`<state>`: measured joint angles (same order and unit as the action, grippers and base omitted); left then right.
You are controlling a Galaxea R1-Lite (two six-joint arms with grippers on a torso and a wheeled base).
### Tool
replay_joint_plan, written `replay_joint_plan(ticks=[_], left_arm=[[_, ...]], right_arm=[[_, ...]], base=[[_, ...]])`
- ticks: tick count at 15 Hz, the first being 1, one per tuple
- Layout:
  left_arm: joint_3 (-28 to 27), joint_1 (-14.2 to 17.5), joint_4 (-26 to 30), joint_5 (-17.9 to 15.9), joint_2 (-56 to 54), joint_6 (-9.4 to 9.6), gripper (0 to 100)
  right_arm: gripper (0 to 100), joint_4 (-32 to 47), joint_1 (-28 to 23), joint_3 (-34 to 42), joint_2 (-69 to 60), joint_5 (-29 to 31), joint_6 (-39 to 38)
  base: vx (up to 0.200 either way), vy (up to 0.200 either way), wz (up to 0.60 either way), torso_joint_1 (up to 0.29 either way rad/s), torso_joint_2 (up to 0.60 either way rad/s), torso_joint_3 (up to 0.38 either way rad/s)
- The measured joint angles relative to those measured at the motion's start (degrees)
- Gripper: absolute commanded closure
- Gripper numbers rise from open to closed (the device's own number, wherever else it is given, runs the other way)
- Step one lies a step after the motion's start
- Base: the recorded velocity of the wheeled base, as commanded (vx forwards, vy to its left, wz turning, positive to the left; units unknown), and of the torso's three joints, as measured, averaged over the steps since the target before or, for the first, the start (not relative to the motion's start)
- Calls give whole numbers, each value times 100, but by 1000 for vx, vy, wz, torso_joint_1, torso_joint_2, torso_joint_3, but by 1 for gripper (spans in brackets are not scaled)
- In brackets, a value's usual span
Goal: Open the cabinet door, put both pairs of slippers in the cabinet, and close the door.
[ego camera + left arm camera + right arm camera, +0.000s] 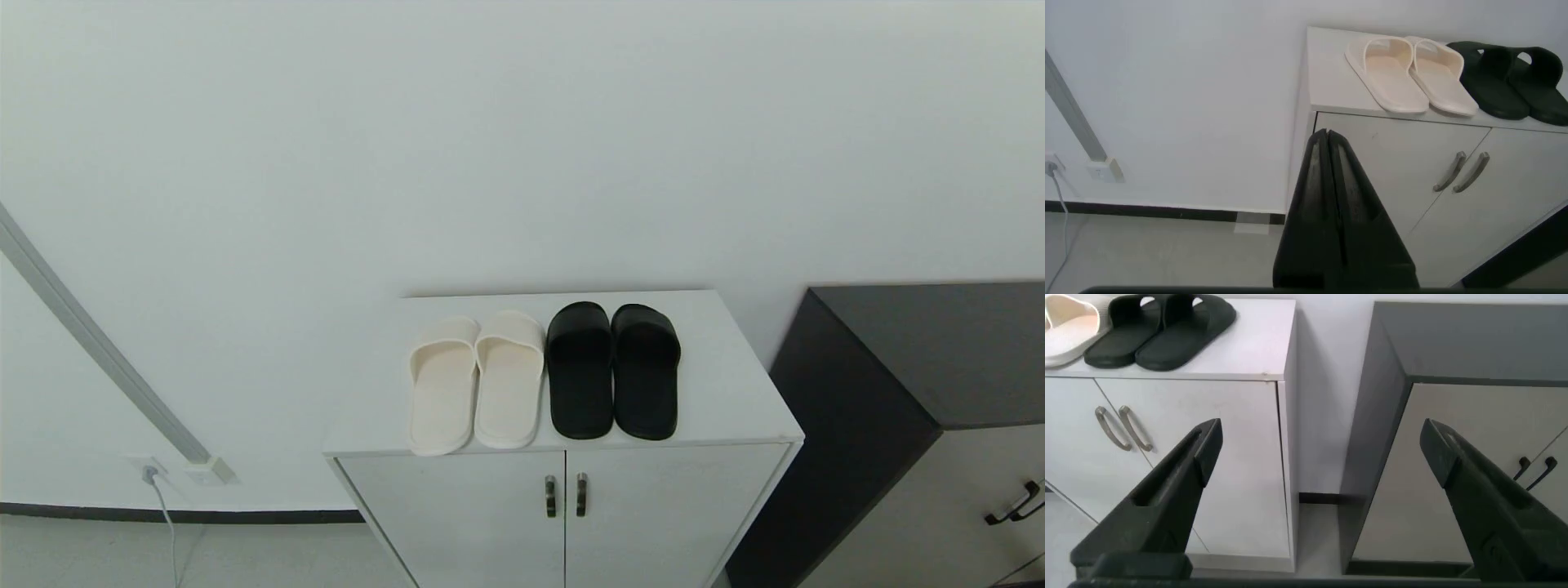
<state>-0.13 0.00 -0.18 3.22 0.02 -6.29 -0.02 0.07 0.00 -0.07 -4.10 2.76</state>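
Both pairs are sitting on top of the white cabinet [718,392], lined up side by side. The cream slippers [506,392] are toward the left end of the top and the black slippers [581,376] are just beside them on the right, the two pairs touching or nearly so. All four run front to back, with the toes pointing at the wall and the heels at the front edge. The cream heels poke slightly over that edge.

The doors below are both shut, with the two handles [566,495] side by side at the middle seam.

The left end effector [1327,135] hangs in front of the cabinet's left door, fingers pressed together with nothing between them. The right end effector [1319,433] is spread wide and holding nothing, level with the gap between the white cabinet and a dark cabinet [939,343] to the right.
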Motion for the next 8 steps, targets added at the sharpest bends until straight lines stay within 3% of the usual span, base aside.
replay_joint_plan(ticks=[8], left_arm=[[-5, 0, 2, 0, 0, -2, 100]], right_arm=[[0, -33, 2, -200, 26, -115, 255]], base=[[0, 0, 0, 0, 0, 0]])
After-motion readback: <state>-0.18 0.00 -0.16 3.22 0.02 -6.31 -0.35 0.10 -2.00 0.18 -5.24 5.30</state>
